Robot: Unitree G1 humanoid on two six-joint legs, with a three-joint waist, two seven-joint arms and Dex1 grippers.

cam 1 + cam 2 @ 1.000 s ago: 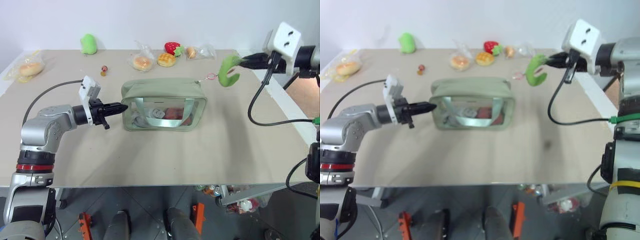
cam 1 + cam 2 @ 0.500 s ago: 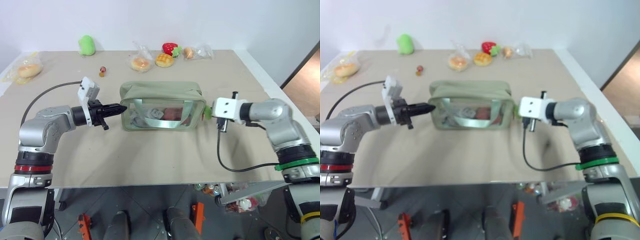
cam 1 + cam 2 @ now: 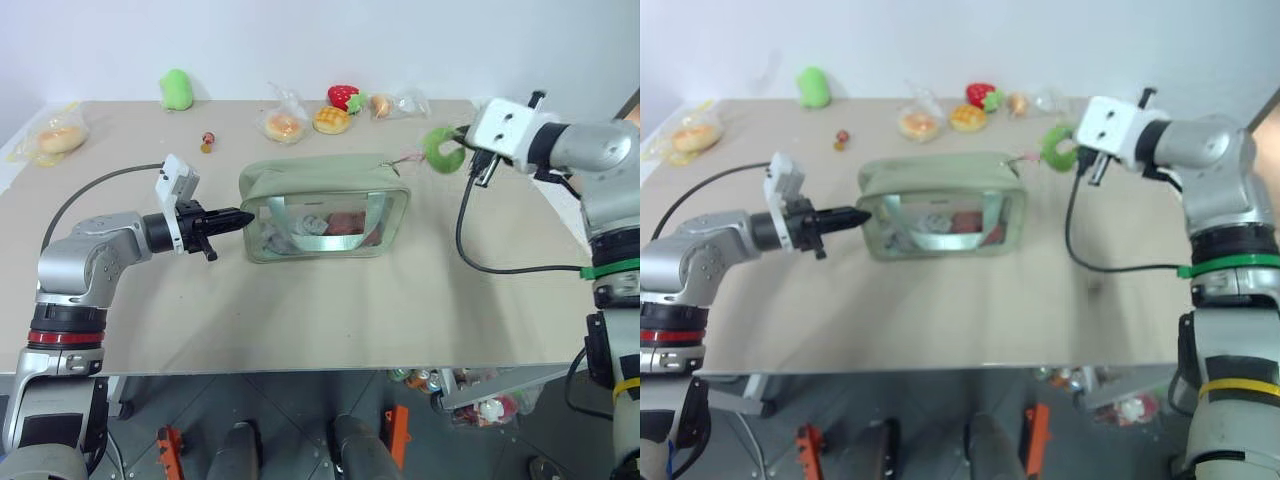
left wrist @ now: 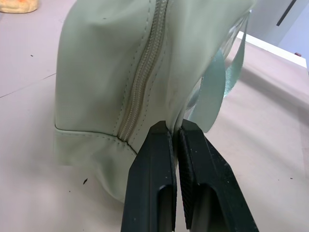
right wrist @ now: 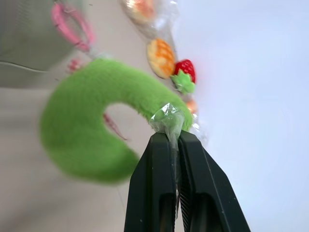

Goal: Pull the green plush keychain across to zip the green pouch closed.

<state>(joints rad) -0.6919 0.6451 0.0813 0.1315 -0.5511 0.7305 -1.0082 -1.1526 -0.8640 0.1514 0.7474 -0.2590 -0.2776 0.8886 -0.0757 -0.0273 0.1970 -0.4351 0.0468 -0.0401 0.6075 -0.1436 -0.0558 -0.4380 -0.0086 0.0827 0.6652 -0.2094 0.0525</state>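
Holding green plush keychain (image 5: 87, 140), right gripper (image 5: 173, 140) raised.

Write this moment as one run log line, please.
left claw: shut on green pouch end | right claw: shut on green plush keychain, beyond pouch's right end | zipper: looks closed

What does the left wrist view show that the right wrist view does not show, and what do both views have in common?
Left wrist view: the left gripper shut on the end of the green pouch, beside its zipper, with the strap handle behind.

Right wrist view: the right gripper shut on the green plush keychain, its pink cord, and the strawberry toy and bagged bread beyond.

Both: two closed black fingers pinching something green above the beige table.
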